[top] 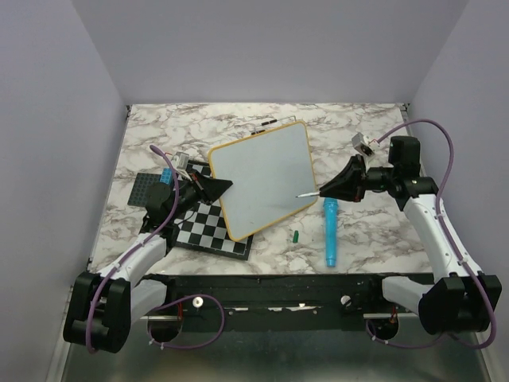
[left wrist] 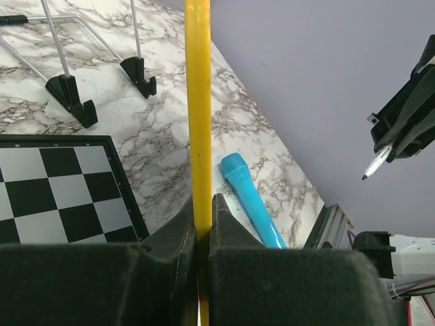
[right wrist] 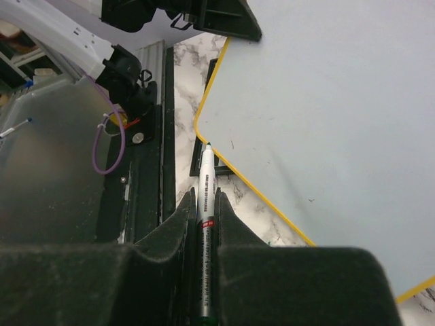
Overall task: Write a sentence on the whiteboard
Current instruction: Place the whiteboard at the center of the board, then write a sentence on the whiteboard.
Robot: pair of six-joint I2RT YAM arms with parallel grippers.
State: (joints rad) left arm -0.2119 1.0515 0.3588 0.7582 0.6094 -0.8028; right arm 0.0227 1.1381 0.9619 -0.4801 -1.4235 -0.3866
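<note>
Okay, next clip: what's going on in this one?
The left gripper clamps the whiteboard by its yellow frame, holding it tilted above a checkered board. The right gripper is shut on a marker whose tip sits near the whiteboard's edge. No lettering shows on it yet.

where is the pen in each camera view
top external: the pen is right of centre, tip over the whiteboard near its right edge.
left wrist: far right, small, against the wall.
right wrist: bottom centre, between the jaws, tip up.
shared landmark: the whiteboard's yellow frame.
</note>
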